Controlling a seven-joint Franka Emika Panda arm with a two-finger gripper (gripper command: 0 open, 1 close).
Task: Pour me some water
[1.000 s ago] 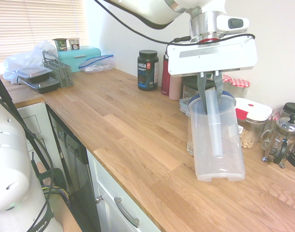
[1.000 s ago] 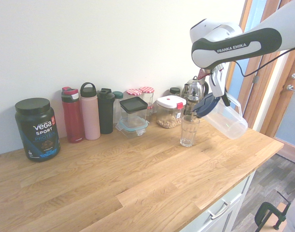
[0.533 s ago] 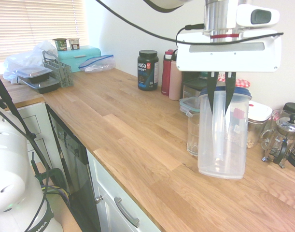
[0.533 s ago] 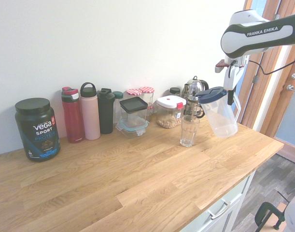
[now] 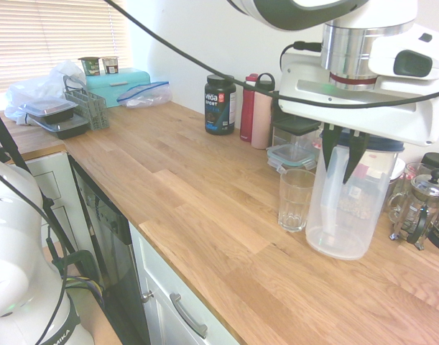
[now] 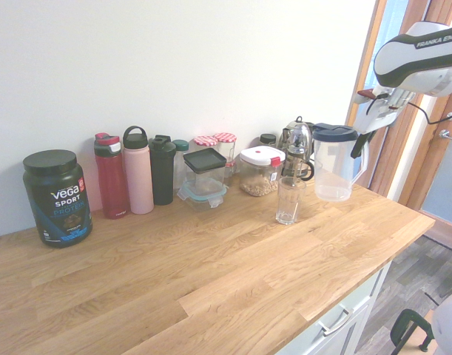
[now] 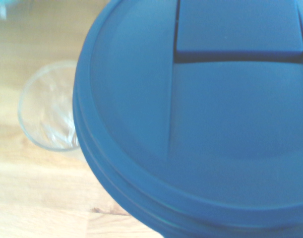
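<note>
With the pitcher (image 5: 346, 198) upright and its base at or just above the counter (image 5: 205, 208), right of centre in the first exterior view, the pouring step appears complete and the set-down step is in hand. The pincer (image 5: 344, 146) is closed on the pitcher's handle below the blue lid (image 7: 201, 114). The glass (image 5: 296, 200) stands just beside the pitcher, to its left; any water in it cannot be confirmed. Next move, as judged: confirm the base rests flat, release the handle, then lift clear without tipping pitcher or glass
</note>
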